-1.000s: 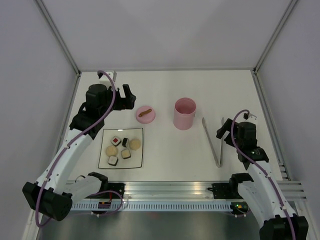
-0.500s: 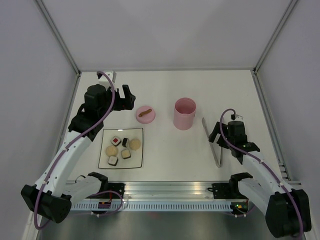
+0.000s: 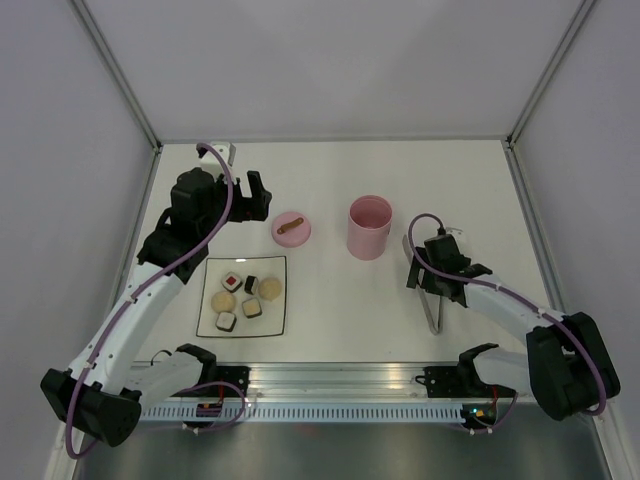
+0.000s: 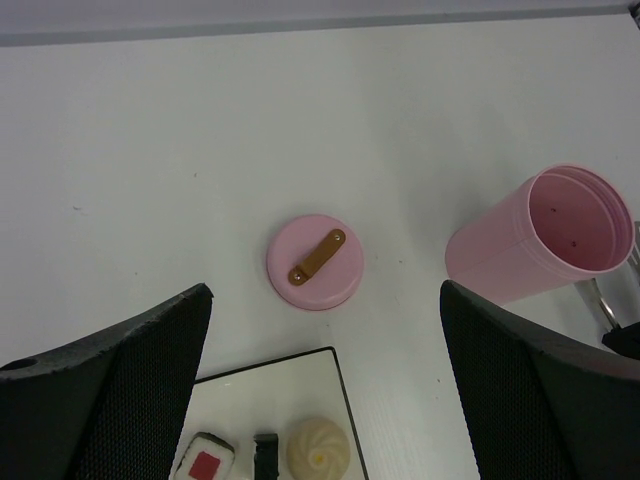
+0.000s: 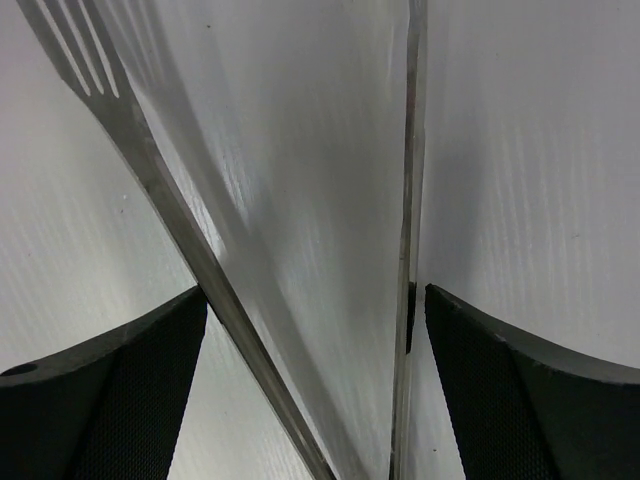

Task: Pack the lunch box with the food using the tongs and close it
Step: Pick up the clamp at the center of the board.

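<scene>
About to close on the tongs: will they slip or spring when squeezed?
The tongs look like thin polished metal, so probably slick against the open right gripper. Their two arms splay in a V, so they'll likely flex inward.

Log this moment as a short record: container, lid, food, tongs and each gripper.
lunch box: upright, open, no food visible inside
lid: off, flat on the table left of the lunch box, handle up
food: six pieces on the white plate
tongs: lying on the table, right of the lunch box
left gripper: open, holding nothing, near the lid
right gripper: open, low over the tongs, both tong arms between its fingers, not closed on them
</scene>
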